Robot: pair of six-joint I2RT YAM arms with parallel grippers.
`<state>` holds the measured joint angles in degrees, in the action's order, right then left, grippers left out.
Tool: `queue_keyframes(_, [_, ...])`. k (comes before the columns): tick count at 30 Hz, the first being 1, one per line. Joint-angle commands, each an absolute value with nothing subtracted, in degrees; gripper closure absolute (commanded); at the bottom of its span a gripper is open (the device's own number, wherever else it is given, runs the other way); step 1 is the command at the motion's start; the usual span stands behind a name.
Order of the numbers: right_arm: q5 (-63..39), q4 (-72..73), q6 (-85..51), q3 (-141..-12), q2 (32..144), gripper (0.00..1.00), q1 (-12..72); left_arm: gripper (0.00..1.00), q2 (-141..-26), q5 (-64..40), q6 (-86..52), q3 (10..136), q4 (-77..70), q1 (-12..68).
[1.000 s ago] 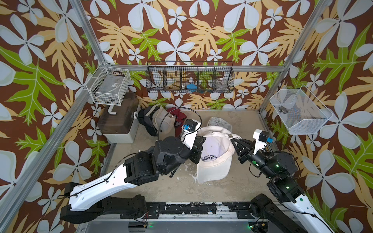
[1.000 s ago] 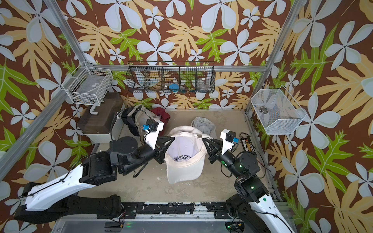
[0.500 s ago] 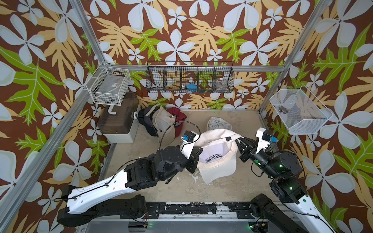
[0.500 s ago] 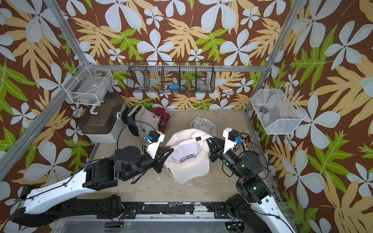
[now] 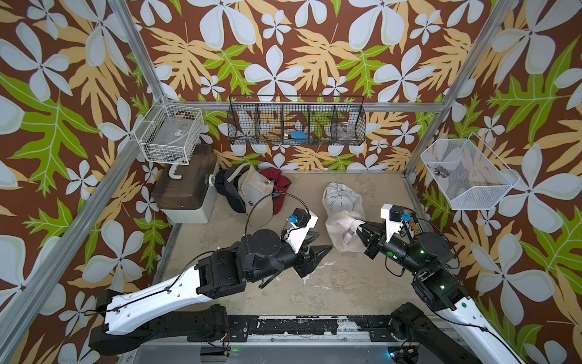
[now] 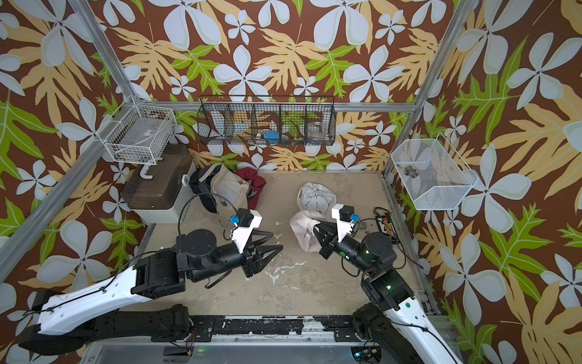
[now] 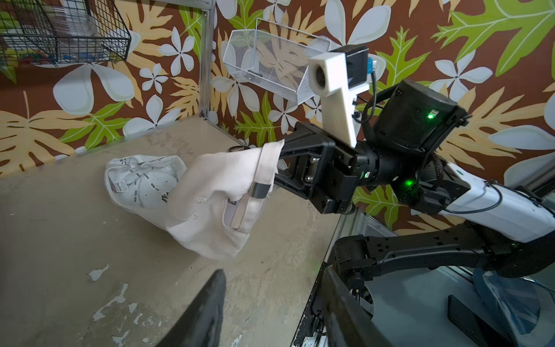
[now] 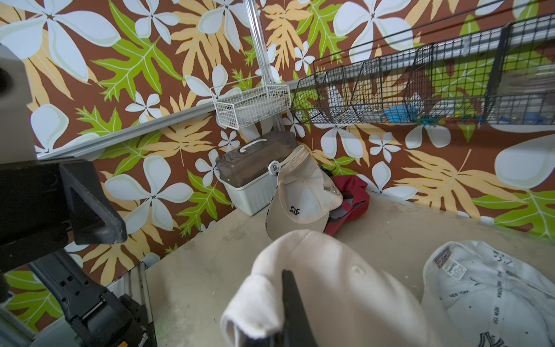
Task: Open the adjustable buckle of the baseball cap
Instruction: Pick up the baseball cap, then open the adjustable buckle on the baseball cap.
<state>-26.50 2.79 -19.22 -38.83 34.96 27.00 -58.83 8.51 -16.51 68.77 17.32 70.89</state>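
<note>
Right claw [image 5: 361,229] was clenched on the back band of the cap [image 5: 343,233], holding it tilted, right of centre in both top views, its lower edge hanging above the bench [image 5: 330,283]. Left claw [image 5: 323,242] stood released and empty, just left of the cap, not touching it. The left wrist view showed the dark buckle [image 7: 259,190] near the right claw's tips, with the strap [image 7: 237,211] below it. The step looked like lining up a pull. Next, the left claw would need to pinch the strap's free end and draw it out through the buckle.
</note>
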Motion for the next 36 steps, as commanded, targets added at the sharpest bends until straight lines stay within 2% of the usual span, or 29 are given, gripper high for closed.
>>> queue_keyframes(1, [-31.3,3.3,-19.1,-38.3,35.1,1.0,27.1,0.47,-60.5,7.2,-15.5,70.2,13.9,70.9])
queue_keyframes(14, [-28.0,-0.7,-14.8,-39.1,36.4,1.0,34.5,0.48,-70.2,4.3,-15.4,74.3,12.8,70.9])
queue_keyframes(23, [-27.7,-1.3,-14.7,-39.7,35.3,1.0,35.1,0.57,-72.5,4.4,-15.8,74.4,13.0,70.9])
queue_keyframes(36, [-28.3,-4.0,-14.2,-40.4,33.2,1.0,35.4,0.6,-72.1,9.8,-15.0,76.8,14.2,70.9])
